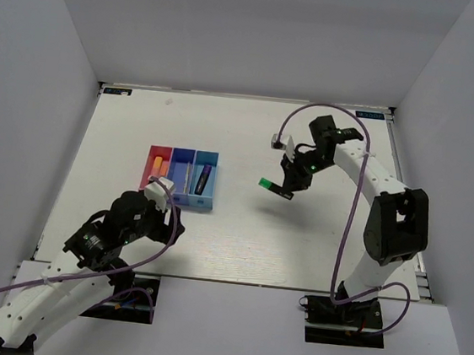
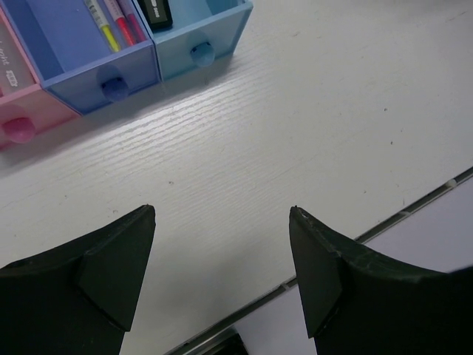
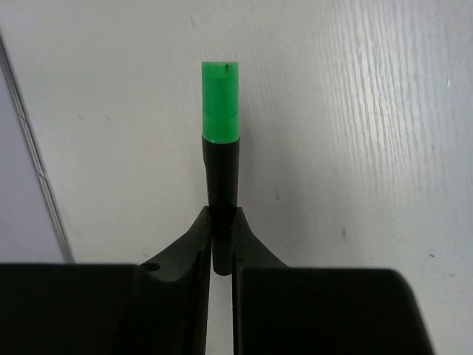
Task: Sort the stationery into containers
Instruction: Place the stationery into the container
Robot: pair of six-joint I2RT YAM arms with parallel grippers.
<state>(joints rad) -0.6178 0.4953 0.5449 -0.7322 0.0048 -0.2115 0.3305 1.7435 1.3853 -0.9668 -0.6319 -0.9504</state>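
The right gripper (image 3: 222,222) clenches the black barrel of a green-tipped highlighter (image 3: 221,148), its rear end sticking out past the fingers, over the white table (image 1: 298,243) well to the right of the three joined bins (image 1: 192,203). The left gripper (image 2: 222,214) hangs with jaws spread wide and empty just in front of the bins. An orange marker (image 1: 158,166) lies in the pink-red bin (image 2: 29,118). Thin pens (image 2: 111,29) in the dark blue bin (image 2: 103,89) and a black highlighter (image 2: 155,11) in the light blue bin (image 2: 199,52) are cut off by the wrist view's edge
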